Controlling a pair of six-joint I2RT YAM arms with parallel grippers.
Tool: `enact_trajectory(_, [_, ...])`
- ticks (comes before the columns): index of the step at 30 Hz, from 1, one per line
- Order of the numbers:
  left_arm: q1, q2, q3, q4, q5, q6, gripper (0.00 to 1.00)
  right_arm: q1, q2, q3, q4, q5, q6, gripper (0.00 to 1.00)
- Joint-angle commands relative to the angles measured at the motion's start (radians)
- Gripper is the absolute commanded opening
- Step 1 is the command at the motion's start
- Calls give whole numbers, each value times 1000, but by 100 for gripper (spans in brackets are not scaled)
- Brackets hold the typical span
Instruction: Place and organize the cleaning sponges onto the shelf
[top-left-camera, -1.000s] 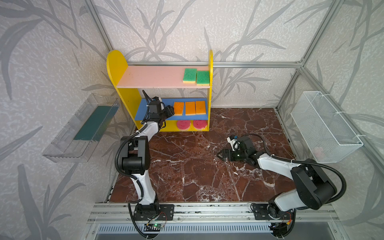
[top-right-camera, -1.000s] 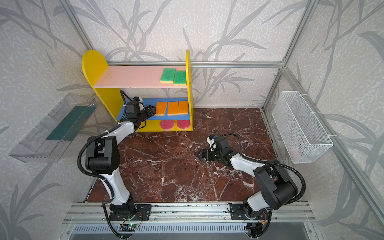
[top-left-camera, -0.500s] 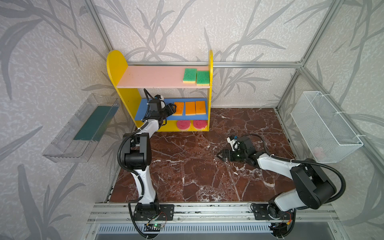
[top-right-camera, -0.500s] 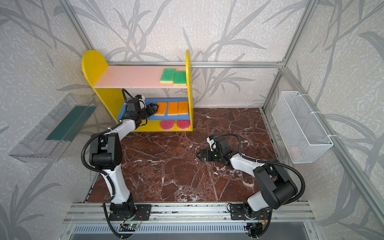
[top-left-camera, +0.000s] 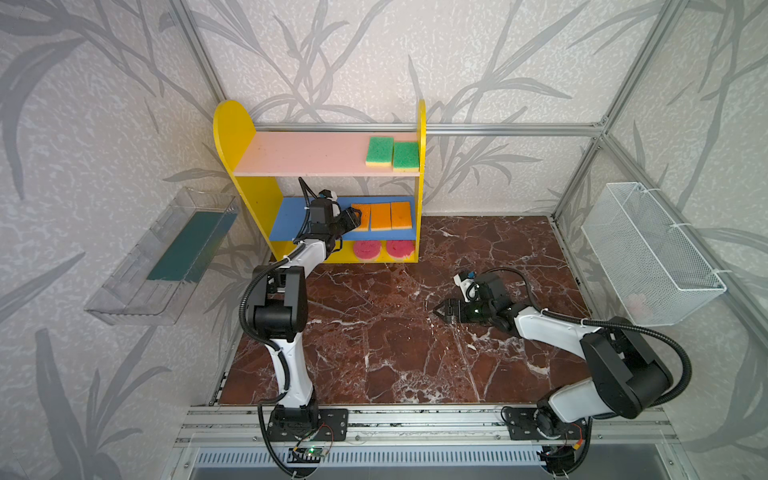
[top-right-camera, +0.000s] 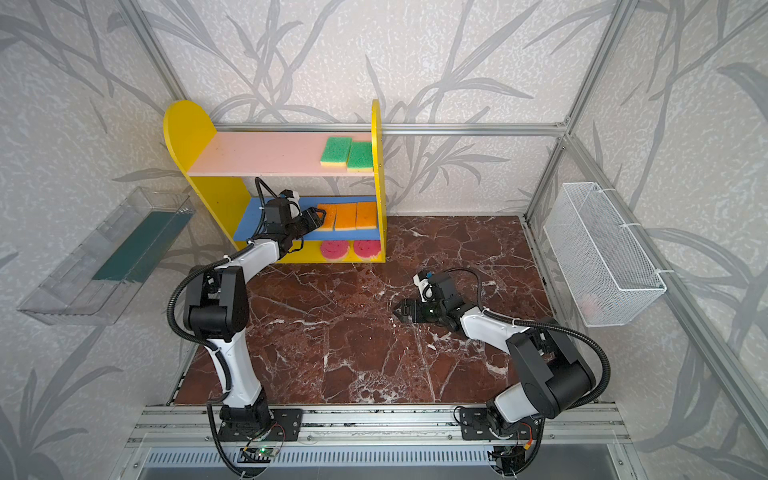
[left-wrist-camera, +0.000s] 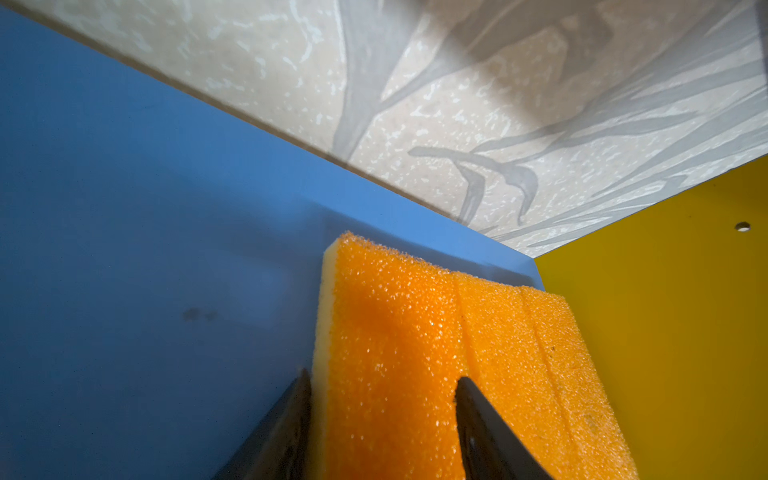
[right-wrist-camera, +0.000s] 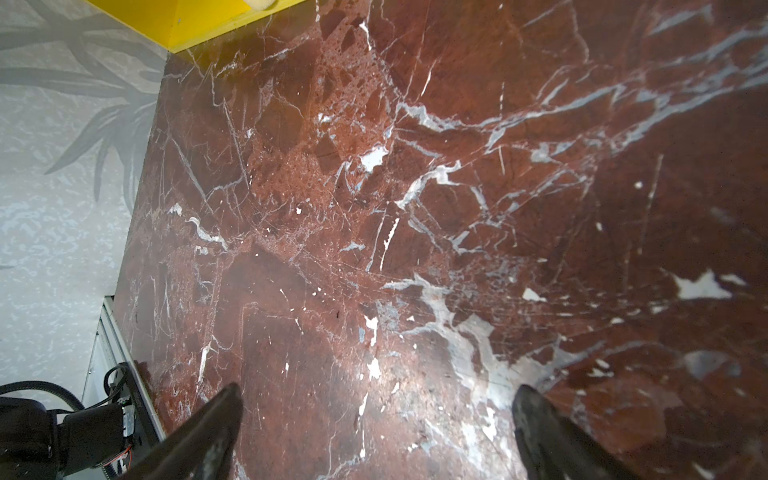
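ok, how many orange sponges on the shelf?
3, in a row on the blue board: leftmost sponge between the left claw's jaws, middle sponge, rightmost sponge by the side panel. None seem hidden.

The left arm (top-left-camera: 291, 374) and right arm (top-left-camera: 548, 328) share white links and black joint housings. A black ribbed hose (top-left-camera: 683, 365) loops along each. A white camera (top-left-camera: 463, 283) sits behind the black left gripper (top-left-camera: 358, 215) and right gripper (top-left-camera: 438, 309) alike. Fingers (right-wrist-camera: 208, 432) taper to dark points. Black base plates (top-left-camera: 334, 419) carry silver screws; a green light (top-left-camera: 311, 450) glows under the left one.
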Motion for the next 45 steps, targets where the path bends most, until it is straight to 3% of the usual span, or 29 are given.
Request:
enact_trajectory(1, [-19,33,-7,-7,-22,-29,57,-3,-18,-2,12,-6,-5,99])
enact_trajectory(15, [-70,69,45,-7,-52,-51,57,-3,-34,-1,-1,-1,-9,99])
enact_trajectory(24, [-39,-7,-4,-32,-67,-10,73,-3,-33,0,2,-3,-8,99])
enact_trajectory(37, [-6,-138,-91,-87,-99,53,81,-3,-70,-2,-20,21,-26,99])
enact_trajectory(45, [-9,-396,-382,-26,-151,34,83,-4,-136,-15,-40,87,-50,99])
